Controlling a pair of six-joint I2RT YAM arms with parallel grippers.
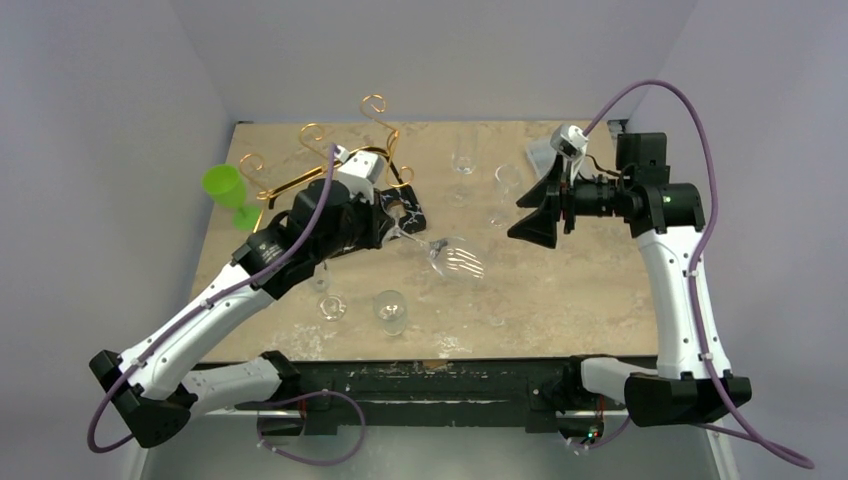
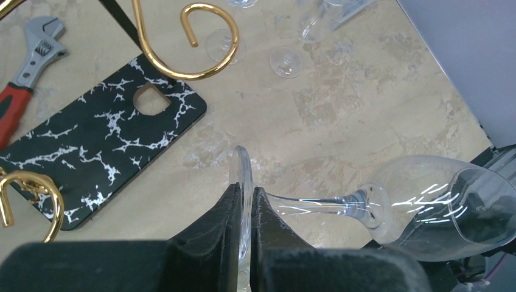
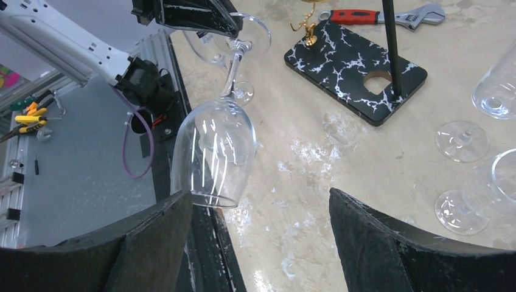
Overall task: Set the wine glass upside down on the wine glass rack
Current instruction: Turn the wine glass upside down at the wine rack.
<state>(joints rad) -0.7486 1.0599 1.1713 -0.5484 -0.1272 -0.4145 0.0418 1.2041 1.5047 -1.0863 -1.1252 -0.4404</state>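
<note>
My left gripper [image 1: 385,232] is shut on the round foot of a clear wine glass [image 1: 455,255]. The glass is held on its side above the table, its bowl pointing right. In the left wrist view the foot [image 2: 243,182] is pinched between my fingers and the bowl [image 2: 438,207] lies to the right. The gold wire wine glass rack [image 1: 330,150] stands at the back left, behind my left gripper; its scroll loops [image 2: 201,42] show near the glass. My right gripper [image 1: 535,210] is open and empty, just right of the bowl [image 3: 213,152].
A black white-veined board [image 2: 91,146] lies under the rack. A green plastic goblet [image 1: 228,192] stands at the left edge. Other clear glasses stand at the front [image 1: 390,312] and back [image 1: 462,160]. A red-handled wrench [image 3: 377,15] lies by the board.
</note>
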